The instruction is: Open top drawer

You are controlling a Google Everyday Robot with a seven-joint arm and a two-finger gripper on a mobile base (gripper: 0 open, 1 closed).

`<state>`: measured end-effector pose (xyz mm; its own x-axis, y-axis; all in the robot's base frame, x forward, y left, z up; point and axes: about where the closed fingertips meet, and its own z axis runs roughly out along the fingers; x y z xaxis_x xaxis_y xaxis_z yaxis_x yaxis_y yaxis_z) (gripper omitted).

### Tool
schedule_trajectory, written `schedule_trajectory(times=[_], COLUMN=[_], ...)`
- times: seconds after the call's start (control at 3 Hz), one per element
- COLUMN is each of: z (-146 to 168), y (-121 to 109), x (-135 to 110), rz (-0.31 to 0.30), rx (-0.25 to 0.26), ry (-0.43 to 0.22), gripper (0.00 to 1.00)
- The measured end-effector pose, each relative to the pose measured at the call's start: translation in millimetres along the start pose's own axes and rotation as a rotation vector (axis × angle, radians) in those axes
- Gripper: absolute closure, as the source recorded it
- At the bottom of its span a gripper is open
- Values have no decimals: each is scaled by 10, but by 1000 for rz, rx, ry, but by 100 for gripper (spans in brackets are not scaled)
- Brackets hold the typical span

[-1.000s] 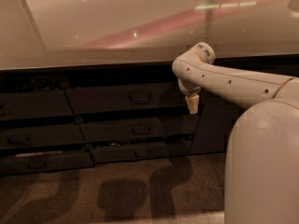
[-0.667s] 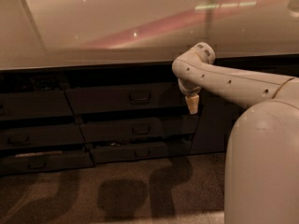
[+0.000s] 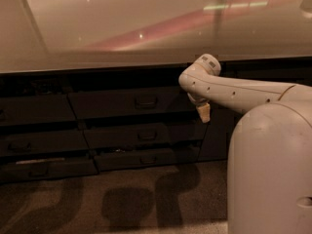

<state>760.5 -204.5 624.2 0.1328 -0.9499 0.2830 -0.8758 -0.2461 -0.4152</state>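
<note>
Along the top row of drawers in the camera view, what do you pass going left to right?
From the left: narrower drawer front → top drawer, with its central handle → gripper, hanging by that drawer's right end → robot's white body.

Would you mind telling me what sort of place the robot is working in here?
Probably a kitchen or office pantry: a long pale countertop runs above stacked dark drawers, the top drawer among them. The gripper hangs by that drawer's right end.
</note>
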Motion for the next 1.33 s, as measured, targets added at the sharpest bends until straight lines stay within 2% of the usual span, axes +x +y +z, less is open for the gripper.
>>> schedule_trajectory(times=[0.33, 1.33], z=[0, 1], y=[0, 1], x=[0, 0], rz=[0, 0], rx=[0, 0], ry=[0, 0], gripper=[19, 89])
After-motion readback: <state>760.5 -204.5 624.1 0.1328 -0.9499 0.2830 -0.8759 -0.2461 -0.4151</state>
